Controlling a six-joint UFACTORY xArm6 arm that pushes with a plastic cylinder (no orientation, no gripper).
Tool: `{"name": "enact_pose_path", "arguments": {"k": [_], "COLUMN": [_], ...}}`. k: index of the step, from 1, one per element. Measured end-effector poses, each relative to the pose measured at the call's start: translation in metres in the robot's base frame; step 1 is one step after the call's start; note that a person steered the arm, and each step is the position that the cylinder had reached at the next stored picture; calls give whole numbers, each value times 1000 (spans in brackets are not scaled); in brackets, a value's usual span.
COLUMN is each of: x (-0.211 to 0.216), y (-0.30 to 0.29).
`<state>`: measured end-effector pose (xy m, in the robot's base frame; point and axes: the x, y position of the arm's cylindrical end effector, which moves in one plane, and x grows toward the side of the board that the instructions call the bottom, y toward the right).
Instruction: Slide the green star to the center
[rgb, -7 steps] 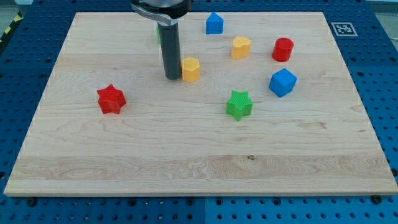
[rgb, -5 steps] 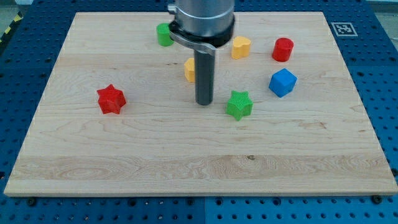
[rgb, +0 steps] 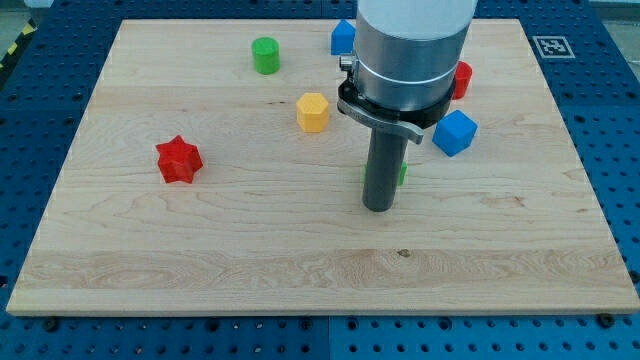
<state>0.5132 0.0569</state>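
Note:
The green star (rgb: 402, 172) lies right of the board's middle, almost wholly hidden behind my rod; only green slivers show at the rod's left and right edges. My tip (rgb: 378, 208) rests on the wooden board (rgb: 200, 250) just below the star, toward the view's bottom. Whether the rod touches the star cannot be told.
A red star (rgb: 179, 160) lies at the left. A yellow hexagonal block (rgb: 313, 111) and a green cylinder (rgb: 265, 55) lie upper middle. A blue block (rgb: 342, 38), a blue cube (rgb: 455, 132) and a red cylinder (rgb: 461, 80) flank the arm's body.
My tip has moved from beside the yellow hexagonal block toward the view's right and bottom, passing the green star's left and ending just below it. The arm's body now hides the yellow heart-shaped block.

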Motion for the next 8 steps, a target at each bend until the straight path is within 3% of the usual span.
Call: {"name": "enact_pose_path", "arguments": {"k": [4, 8], "x": [-37, -25], "y": [1, 29]}}
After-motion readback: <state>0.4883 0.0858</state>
